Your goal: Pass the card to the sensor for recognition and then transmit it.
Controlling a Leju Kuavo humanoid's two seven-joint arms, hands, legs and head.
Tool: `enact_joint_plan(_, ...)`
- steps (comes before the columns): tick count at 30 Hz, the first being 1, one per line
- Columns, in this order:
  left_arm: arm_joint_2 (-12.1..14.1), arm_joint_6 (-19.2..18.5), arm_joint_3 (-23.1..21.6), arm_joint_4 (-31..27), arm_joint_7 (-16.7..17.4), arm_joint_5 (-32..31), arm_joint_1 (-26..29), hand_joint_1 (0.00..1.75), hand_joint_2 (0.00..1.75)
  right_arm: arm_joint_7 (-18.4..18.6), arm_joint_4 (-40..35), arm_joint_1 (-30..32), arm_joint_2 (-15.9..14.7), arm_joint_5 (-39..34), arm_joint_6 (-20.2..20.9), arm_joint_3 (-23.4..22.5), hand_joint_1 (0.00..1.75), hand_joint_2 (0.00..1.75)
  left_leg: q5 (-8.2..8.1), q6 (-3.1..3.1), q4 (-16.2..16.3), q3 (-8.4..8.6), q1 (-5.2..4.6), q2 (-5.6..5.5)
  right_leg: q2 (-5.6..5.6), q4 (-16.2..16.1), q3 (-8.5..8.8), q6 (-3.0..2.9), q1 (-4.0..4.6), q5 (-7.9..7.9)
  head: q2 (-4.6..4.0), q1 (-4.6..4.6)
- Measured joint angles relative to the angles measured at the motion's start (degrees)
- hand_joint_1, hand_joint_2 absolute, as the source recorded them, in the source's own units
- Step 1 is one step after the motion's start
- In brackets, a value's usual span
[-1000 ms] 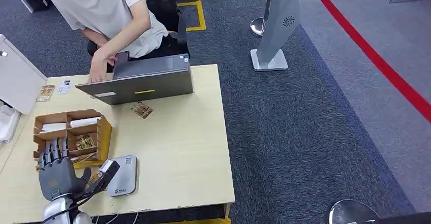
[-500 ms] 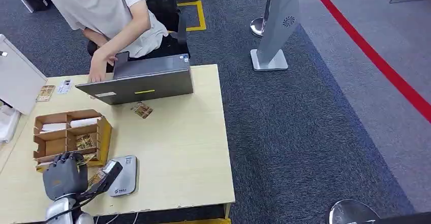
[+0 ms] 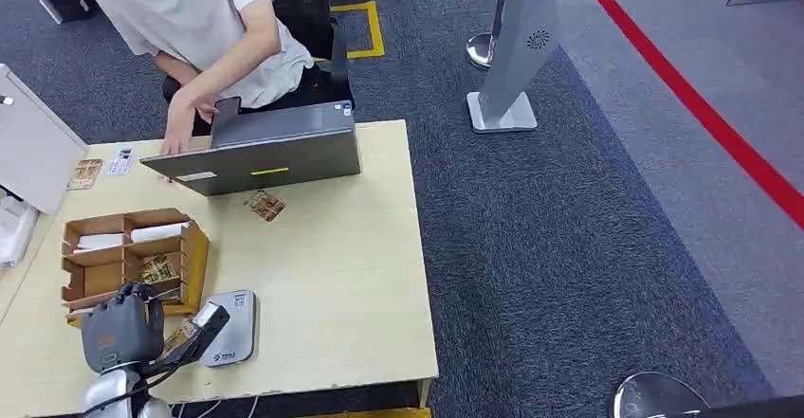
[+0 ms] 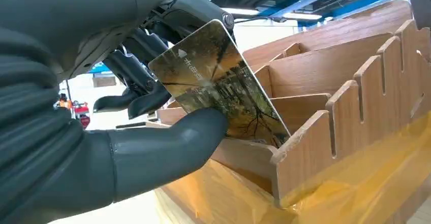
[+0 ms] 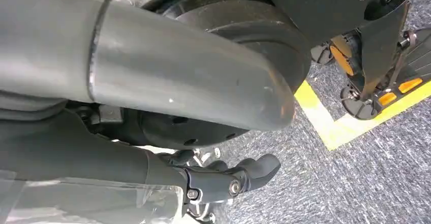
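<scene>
Now the left hand (image 4: 127, 132) pinches the brown landscape-printed card (image 4: 218, 84); lift clear of the slotted wooden box (image 4: 350, 82), then swing toward the grey flat sensor pad (image 3: 230, 328) beside the hand.

glossy card (image 4: 218, 87), wooden organizer (image 4: 350, 107)

A pale wooden desk (image 3: 332, 276) fills the lower left of the head view, standing on dark grey-blue carpet (image 3: 569, 247). A red line (image 3: 702, 105) runs diagonally across the carpet at the upper right. A grey freestanding panel (image 3: 521, 39) on a flat base stands at upper centre, with yellow floor tape (image 3: 365, 20) left of it.
</scene>
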Motion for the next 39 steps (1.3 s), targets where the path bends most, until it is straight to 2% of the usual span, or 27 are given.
enact_joint_plan(6, 0.1, 0.0, 0.0, -0.1, -0.8, -0.5, 0.0, 1.75, 1.75, 0.3, 0.0, 0.0, 0.0, 0.2, 0.1, 0.0, 0.0, 0.0, 0.0, 0.0, 0.0, 0.0, 0.0, 0.0, 0.0, 0.0, 0.0, 0.0, 0.0, 0.0, 0.02, 0.0)
enact_joint_plan(16, 1.7, 0.0, -0.2, 0.1, 0.9, -0.4, -4.0, 1.75, 1.75, 0.9, 0.0, 0.0, 0.0, 0.9, 0.7, 0.0, 0.0, 0.0, 0.02, 0.0, 0.0, 0.01, 0.0, 0.0, 0.01, 0.0, 0.0, -0.01, 0.0, 0.01, 0.0, 0.0)
enact_joint_plan(25, 2.1, 0.0, -0.4, 0.3, 1.0, -0.5, -4.9, 1.75, 1.75, 0.9, 0.0, 0.0, 0.0, 0.9, 0.8, 0.0, 0.0, 0.0, 0.01, 0.0, 0.0, 0.0, 0.0, 0.0, 0.01, 0.0, -0.02, 0.0, 0.0, 0.0, 0.0, 0.0)
enact_joint_plan(28, 2.8, 0.0, -1.2, 0.5, 2.4, -0.7, -5.7, 1.75, 1.75, 0.9, 0.0, 0.0, 0.0, 0.9, 0.8, 0.0, 0.0, 0.0, 0.01, 0.0, 0.0, 0.0, 0.0, -0.01, 0.0, 0.0, -0.05, 0.0, 0.0, 0.0, 0.0, 0.0)
enact_joint_plan(34, 7.1, 0.0, -3.4, 4.0, 5.7, -0.4, -11.7, 1.75, 1.75, 0.1, 0.0, 0.0, 0.0, 0.5, 0.7, 0.0, 0.0, 0.0, 0.08, -0.05, 0.0, 0.0, 0.01, 0.01, 0.02, 0.1, -0.03, -0.03, 0.01, 0.03, 0.0, 0.0)
enact_joint_plan(39, 11.5, 0.0, -4.1, 6.9, 6.3, 0.9, -14.6, 1.75, 1.75, -2.6, 0.2, 0.2, -0.1, -2.4, 0.0, -0.8, 0.0, 0.0, 0.11, -0.1, 0.0, 0.0, 0.01, 0.02, 0.07, 0.1, -0.05, -0.05, 0.01, 0.04, 0.0, 0.0)
